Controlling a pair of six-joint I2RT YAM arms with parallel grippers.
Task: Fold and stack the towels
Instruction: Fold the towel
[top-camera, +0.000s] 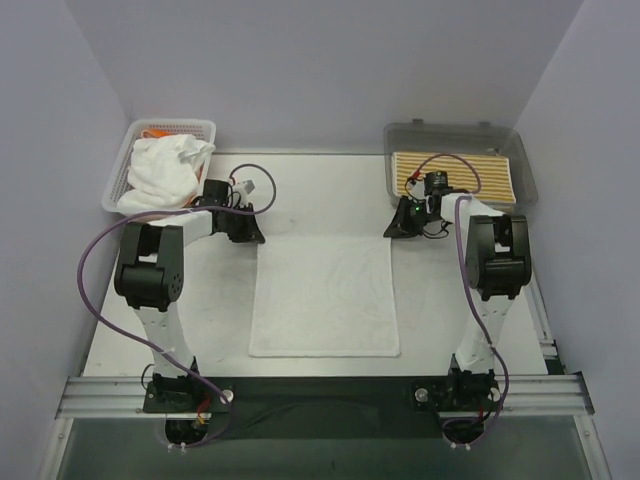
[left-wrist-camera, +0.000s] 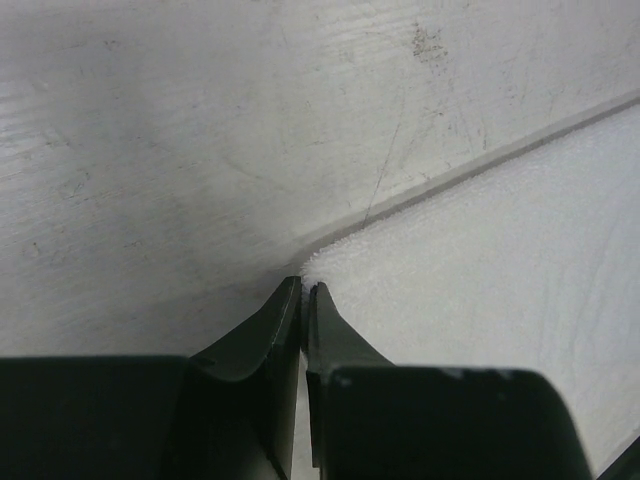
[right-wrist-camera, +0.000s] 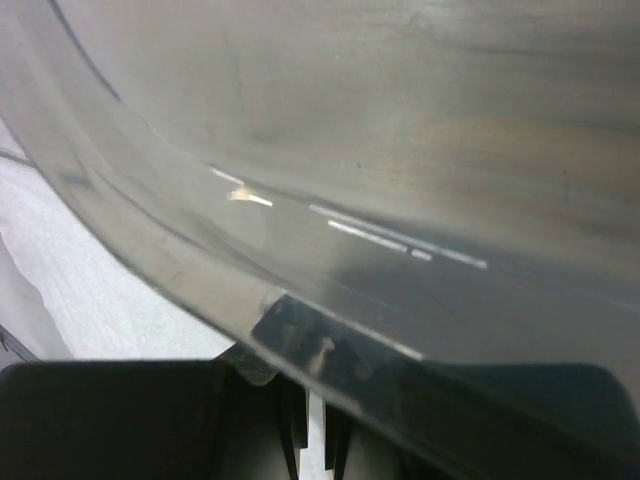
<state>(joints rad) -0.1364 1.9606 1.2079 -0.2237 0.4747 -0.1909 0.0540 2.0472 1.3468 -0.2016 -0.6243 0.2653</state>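
A plain white towel (top-camera: 325, 295) lies spread flat on the table's middle. My left gripper (top-camera: 258, 238) is at its far left corner, and the left wrist view shows the jaws (left-wrist-camera: 304, 288) shut on the tip of that corner (left-wrist-camera: 500, 270). My right gripper (top-camera: 392, 232) is at the far right corner, its jaws (right-wrist-camera: 314, 385) nearly closed with white cloth (right-wrist-camera: 100, 290) between them, the tips hidden behind the tray's rim. More white towels (top-camera: 165, 165) and an orange one (top-camera: 155, 131) are piled in the basket. A yellow-and-white striped towel (top-camera: 490, 175) lies in the tray.
The white mesh basket (top-camera: 120, 172) stands at the far left corner. The grey translucent tray (top-camera: 522, 160) stands at the far right, and its wall (right-wrist-camera: 400, 150) fills the right wrist view right above my fingers. Purple cables loop beside both arms.
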